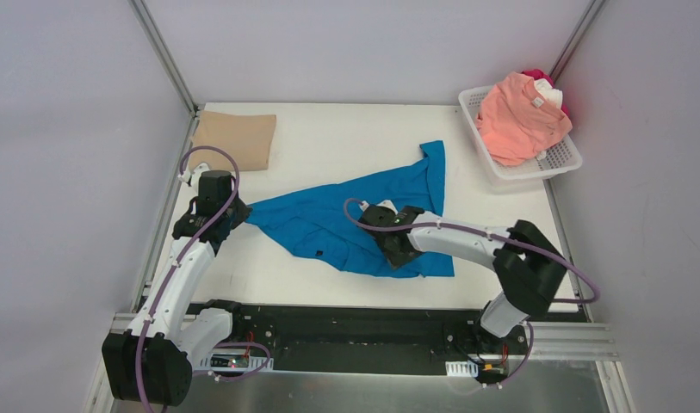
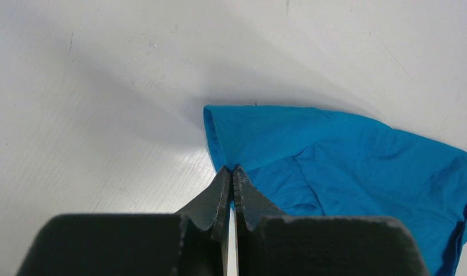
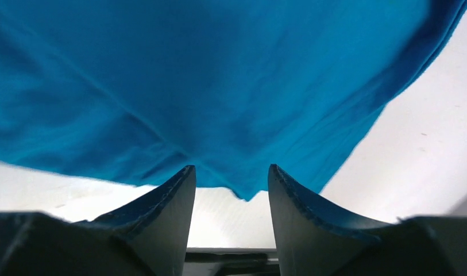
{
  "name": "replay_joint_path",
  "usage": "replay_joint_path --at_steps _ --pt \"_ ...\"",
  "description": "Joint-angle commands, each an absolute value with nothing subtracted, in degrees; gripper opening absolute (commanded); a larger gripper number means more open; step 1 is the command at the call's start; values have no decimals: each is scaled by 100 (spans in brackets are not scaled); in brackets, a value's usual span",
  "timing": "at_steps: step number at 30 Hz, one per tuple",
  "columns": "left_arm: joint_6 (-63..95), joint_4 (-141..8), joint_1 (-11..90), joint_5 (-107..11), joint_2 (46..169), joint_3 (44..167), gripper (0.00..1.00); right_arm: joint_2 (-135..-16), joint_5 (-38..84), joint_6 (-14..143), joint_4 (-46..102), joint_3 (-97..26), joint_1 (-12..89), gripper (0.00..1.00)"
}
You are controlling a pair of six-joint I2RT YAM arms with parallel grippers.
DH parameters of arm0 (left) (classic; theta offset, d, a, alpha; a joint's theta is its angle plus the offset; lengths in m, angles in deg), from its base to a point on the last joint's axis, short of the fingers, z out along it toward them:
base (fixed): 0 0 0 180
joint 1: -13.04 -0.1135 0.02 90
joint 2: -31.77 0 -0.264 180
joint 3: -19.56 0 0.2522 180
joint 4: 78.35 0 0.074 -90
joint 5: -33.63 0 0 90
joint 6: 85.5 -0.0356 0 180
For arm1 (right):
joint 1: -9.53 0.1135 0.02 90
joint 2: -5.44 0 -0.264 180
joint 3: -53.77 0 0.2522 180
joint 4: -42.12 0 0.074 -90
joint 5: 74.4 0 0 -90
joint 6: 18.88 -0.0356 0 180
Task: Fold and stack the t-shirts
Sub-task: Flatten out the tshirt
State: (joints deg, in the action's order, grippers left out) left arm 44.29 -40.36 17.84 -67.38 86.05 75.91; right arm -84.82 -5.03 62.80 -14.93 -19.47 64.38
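The white worktop sits between pale grey walls. The blue t-shirt sprawls across its middle, and a folded tan t-shirt lies at the far left corner. The lattice basket at the far right holds a salmon-pink t-shirt over white cloth and red cloth. The left hand is clamped on the blue hem. The right hand has its fingers apart over the blue cloth.

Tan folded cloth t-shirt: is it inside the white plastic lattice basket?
No, the tan t-shirt lies flat on the table, far from the basket.
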Motion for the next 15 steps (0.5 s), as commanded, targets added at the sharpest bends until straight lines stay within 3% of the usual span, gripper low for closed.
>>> replay_joint_path --at_steps 1,15 --pt "4284 -4116 1764 -6916 8552 7551 0 -9015 -1435 7059 -2211 -2037 6484 53" --pt "4255 -4114 1761 -7094 8529 7533 0 -9008 -799 7394 -1984 -1909 6704 54"
